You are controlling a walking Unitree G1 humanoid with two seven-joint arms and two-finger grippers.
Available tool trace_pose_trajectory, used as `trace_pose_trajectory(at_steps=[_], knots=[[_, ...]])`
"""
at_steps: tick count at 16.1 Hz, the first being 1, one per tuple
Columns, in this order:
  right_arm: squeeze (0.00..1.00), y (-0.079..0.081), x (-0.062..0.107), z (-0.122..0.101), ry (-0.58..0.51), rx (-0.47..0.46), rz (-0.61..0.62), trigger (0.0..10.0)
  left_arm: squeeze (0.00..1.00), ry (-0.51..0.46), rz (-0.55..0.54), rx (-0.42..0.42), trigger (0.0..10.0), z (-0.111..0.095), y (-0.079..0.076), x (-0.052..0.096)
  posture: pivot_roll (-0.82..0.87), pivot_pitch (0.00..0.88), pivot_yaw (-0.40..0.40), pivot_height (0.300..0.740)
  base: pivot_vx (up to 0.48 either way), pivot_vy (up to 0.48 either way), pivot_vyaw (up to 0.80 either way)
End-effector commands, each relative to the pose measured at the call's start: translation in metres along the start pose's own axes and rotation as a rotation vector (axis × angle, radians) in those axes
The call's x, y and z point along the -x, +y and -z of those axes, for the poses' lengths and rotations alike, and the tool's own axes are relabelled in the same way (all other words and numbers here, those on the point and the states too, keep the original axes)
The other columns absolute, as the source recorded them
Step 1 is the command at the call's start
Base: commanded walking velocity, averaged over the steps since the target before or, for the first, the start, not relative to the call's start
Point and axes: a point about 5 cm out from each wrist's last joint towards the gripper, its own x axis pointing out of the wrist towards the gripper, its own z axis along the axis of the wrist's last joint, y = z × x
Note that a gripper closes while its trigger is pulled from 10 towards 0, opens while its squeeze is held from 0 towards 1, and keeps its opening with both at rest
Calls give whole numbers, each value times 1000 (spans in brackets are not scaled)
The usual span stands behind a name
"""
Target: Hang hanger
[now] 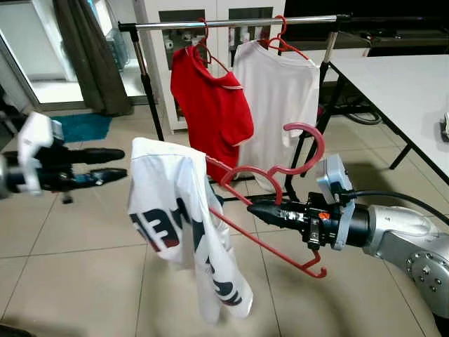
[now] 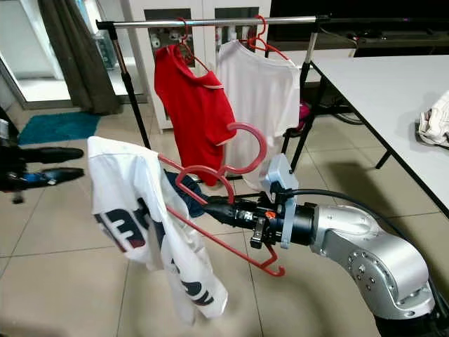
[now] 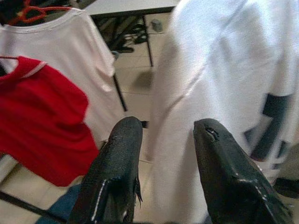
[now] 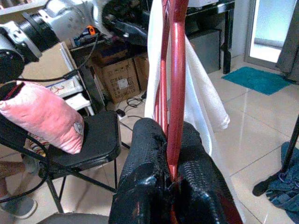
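A red hanger [image 1: 261, 239] carries a white T-shirt [image 1: 175, 210] with dark lettering, draped over its left end. My right gripper [image 1: 256, 208] is shut on the hanger just below its hook [image 1: 309, 137] and holds it tilted in mid-air, below and in front of the clothes rail [image 1: 231, 23]. In the right wrist view the fingers [image 4: 145, 154] clamp the red hanger [image 4: 174, 93]. My left gripper [image 1: 118, 163] is open, level with the shirt's left shoulder and a little apart from it. The left wrist view looks between its fingers [image 3: 124, 140] at the white T-shirt [image 3: 224, 70].
A red shirt [image 1: 210, 105] and a white shirt [image 1: 277, 91] hang on red hangers on the rail. A white table [image 1: 400, 84] stands at the right with a cloth [image 2: 435, 119] on it. A curtain [image 1: 88, 56] and teal mat [image 1: 81, 126] are at the back left.
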Motion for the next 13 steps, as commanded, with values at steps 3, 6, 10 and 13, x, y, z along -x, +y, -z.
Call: trace_pose_trajectory(at_steps=[3,6,10,13], knots=[[0,7,-1,-10,-46,48,-36,0,0,-18,39,5,10000,-1,0,-13,-164,0,66,740,0,0,0],[0,7,-1,-9,-47,47,-31,0,0,-31,88,50,0,8,-3,-23,-171,0,72,740,0,0,0],[0,8,-2,-9,-47,47,-31,0,0,-18,75,77,0,16,-2,-23,-172,0,73,740,0,0,0],[0,8,-2,-9,-49,49,-31,0,0,-22,76,89,0,18,-1,-23,-174,0,72,740,0,0,0]])
